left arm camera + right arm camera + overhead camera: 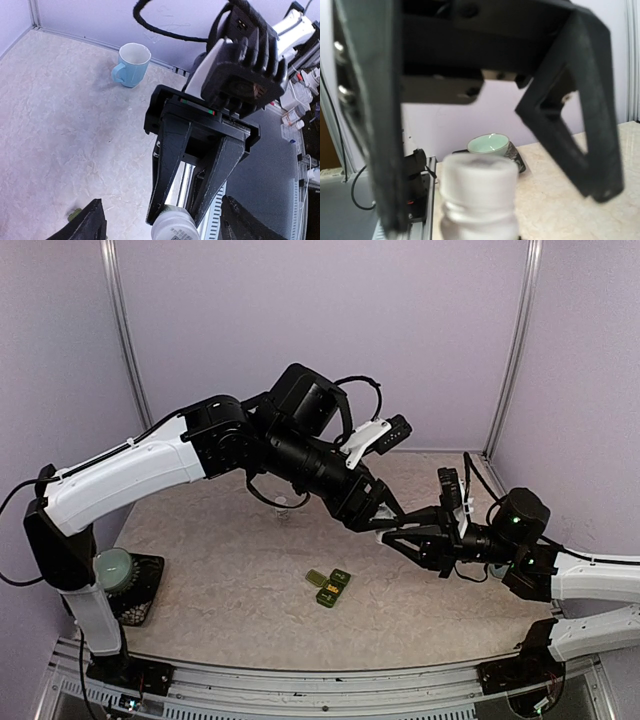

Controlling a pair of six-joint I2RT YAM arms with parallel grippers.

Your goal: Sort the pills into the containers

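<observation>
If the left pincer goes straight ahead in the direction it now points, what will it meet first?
Most likely the white bottle gripped by the right pincer, right ahead of the open left pincer. How near it is I cannot judge exactly.

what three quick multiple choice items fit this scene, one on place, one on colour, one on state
1. Where is the green pill box?
A on the table
B on a shelf
C in a drawer

2. What colour is the mug?
A red
B pale blue
C black

3. How is the right pincer?
A open and empty
B shut on a white bottle
C shut on the mug

Answers:
1 A, it lies on the tabletop in the top view.
2 B, the left wrist view shows it pale blue.
3 B, it clamps the bottle from both sides.
</observation>
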